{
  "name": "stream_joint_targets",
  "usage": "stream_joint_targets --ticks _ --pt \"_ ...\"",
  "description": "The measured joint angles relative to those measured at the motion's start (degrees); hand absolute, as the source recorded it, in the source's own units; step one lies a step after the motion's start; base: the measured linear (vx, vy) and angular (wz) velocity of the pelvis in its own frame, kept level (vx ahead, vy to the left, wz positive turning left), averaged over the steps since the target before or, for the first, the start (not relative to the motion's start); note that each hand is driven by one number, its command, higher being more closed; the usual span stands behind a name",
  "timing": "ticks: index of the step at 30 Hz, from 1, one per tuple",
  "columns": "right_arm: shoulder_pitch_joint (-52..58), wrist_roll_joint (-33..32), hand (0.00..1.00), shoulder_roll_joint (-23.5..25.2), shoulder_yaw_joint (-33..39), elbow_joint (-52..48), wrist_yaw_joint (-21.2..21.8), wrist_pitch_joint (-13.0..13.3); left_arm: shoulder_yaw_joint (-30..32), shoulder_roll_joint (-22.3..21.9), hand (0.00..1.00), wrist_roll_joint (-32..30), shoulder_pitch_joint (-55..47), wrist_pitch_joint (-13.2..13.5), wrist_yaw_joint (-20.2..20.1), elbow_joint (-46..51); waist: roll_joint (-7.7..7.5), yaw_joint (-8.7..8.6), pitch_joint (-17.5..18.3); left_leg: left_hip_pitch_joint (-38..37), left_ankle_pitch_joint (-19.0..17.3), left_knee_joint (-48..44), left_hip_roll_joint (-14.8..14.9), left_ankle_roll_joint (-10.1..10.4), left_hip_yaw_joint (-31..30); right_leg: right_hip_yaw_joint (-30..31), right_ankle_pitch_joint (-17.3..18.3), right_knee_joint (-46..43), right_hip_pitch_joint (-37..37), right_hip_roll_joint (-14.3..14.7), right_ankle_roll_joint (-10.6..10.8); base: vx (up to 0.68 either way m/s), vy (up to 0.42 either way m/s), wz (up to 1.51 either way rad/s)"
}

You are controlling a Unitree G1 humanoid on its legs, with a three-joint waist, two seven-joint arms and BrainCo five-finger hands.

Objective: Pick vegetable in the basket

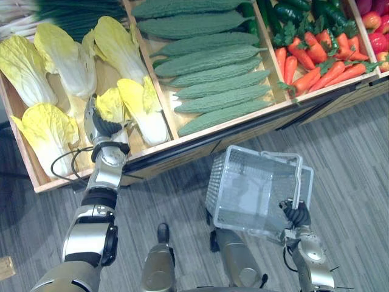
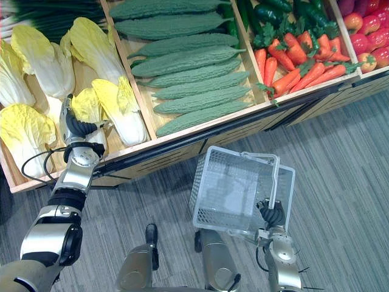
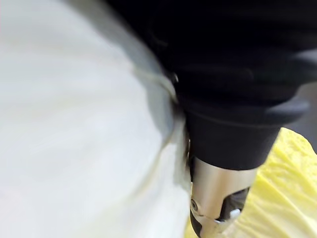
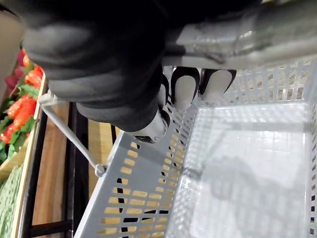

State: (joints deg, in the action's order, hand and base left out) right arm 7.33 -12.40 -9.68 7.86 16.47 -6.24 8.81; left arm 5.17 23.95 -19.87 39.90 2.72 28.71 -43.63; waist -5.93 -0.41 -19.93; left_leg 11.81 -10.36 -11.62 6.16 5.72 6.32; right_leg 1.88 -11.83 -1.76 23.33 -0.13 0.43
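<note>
A small napa cabbage (image 1: pixel 112 104) with yellow leaves and a white stem lies in the left wooden bin among bigger ones. My left hand (image 1: pixel 100 126) is along its left side, pressed against it. In the left wrist view the white stem (image 3: pixel 74 124) lies tight against the hand's dark cover (image 3: pixel 237 99). A pale plastic basket (image 1: pixel 214 182) hangs tilted over the floor in front of the stand, with nothing inside. My right hand (image 1: pixel 296 214) is curled round the basket's handle (image 4: pixel 223 39).
Larger napa cabbages (image 1: pixel 24 67) fill the left bin, with green onions (image 1: pixel 36 15) behind. Bitter gourds (image 1: pixel 206 67) lie in the middle bin, carrots (image 1: pixel 316 61) and dark peppers (image 1: pixel 292 12) to the right, red produce (image 1: pixel 377 30) at the far right. The stand's front edge (image 1: pixel 200 143) runs between hand and basket.
</note>
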Motion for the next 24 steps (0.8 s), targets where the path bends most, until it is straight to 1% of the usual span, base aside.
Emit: stream_joint_targets --ticks 6,8,11,14,17,18,20,21,22,23,24 --pt "-0.2 0.0 1.0 0.0 0.0 0.0 -0.4 0.1 0.1 0.0 1.0 0.0 0.1 0.5 0.0 -0.7 0.0 -0.04 0.0 0.1 -0.6 -0.8 0.0 -0.4 0.6 0.7 -0.2 0.1 -0.1 -0.1 0.3 0.0 0.018 -0.05" --pt "-0.1 0.0 1.0 0.0 0.1 0.0 -1.1 0.1 0.3 0.0 1.0 0.0 -0.1 0.6 0.1 -0.6 0.02 -0.03 0.0 -0.3 -0.6 -0.6 0.0 -0.4 0.6 0.7 -0.2 0.1 -0.4 -0.1 0.3 0.02 0.008 0.02" --pt "0.2 0.0 1.0 0.0 0.3 0.1 -1.3 0.1 0.8 -0.6 1.0 0.1 -2.6 0.9 0.1 1.1 0.21 -0.44 -0.1 -2.2 -0.6 0.1 -0.2 -0.5 0.3 0.4 -0.3 0.9 -2.5 0.0 0.1 0.05 0.027 0.03" --pt "0.3 0.0 1.0 0.0 0.6 0.2 -1.4 0.2 1.2 -2.0 1.0 0.1 -6.7 0.9 0.6 6.8 0.22 -0.39 -0.1 -3.2 -0.5 1.0 -0.4 -0.5 0.0 0.2 -0.2 0.9 -3.2 -0.1 0.3 0.04 0.027 0.02" --pt "0.3 0.3 1.0 0.3 0.6 1.0 -1.3 0.2 2.1 -2.6 1.0 0.1 -11.2 0.1 0.8 14.0 0.57 -0.46 -0.1 -5.1 -0.4 1.9 -0.7 -0.7 -0.5 0.2 0.3 0.9 -4.8 -0.1 0.5 0.07 0.038 0.02" --pt "0.3 0.6 1.0 0.5 0.8 2.0 -1.3 0.2 2.6 -3.4 1.0 0.1 -13.8 0.1 1.5 18.3 0.68 -0.41 -0.1 -6.1 -0.3 2.4 -0.7 -0.8 -0.8 0.2 0.6 0.9 -5.5 -0.1 0.7 0.06 0.024 0.06" --pt "0.3 1.3 1.0 1.3 2.6 3.9 -1.3 0.3 3.8 -6.1 1.0 0.0 -18.8 0.2 1.7 26.4 1.03 -0.33 0.1 -7.8 -0.2 3.1 -1.1 -1.0 -1.2 0.2 1.0 0.9 -6.9 0.0 0.9 0.05 0.025 0.07" --pt "0.3 1.6 1.0 1.6 3.1 4.4 -1.3 0.3 4.0 -7.0 1.0 0.0 -20.2 0.2 1.8 27.9 1.2 -0.35 0.2 -8.2 -0.2 3.2 -1.2 -1.0 -1.2 0.3 1.1 0.9 -7.3 -0.1 1.0 0.05 0.065 0.05" --pt "0.5 1.8 1.0 2.0 3.6 5.8 -1.3 0.2 4.2 -9.1 1.0 0.0 -24.0 0.3 2.1 32.0 1.85 -0.23 0.8 -9.4 -0.2 3.4 -1.3 -1.0 -1.2 1.1 1.2 0.9 -8.3 -0.1 1.2 0.04 0.126 -0.12" --pt "1.1 2.9 1.0 2.9 4.3 6.9 -1.3 0.0 4.5 -12.0 1.0 -0.7 -31.2 0.7 2.7 40.5 3.28 0.06 3.5 -11.0 -0.7 3.5 -1.6 -1.7 -0.1 2.8 1.7 0.7 -9.3 -0.1 1.6 0.03 0.131 -0.22" --pt "1.2 3.0 1.0 3.1 5.2 6.9 -1.3 -0.2 4.4 -12.6 1.0 -1.1 -32.7 1.9 2.6 42.0 3.91 0.01 3.9 -12.1 -1.1 3.3 -1.7 -2.1 0.2 3.3 1.7 0.7 -10.3 0.0 1.7 0.0 0.09 -0.26"
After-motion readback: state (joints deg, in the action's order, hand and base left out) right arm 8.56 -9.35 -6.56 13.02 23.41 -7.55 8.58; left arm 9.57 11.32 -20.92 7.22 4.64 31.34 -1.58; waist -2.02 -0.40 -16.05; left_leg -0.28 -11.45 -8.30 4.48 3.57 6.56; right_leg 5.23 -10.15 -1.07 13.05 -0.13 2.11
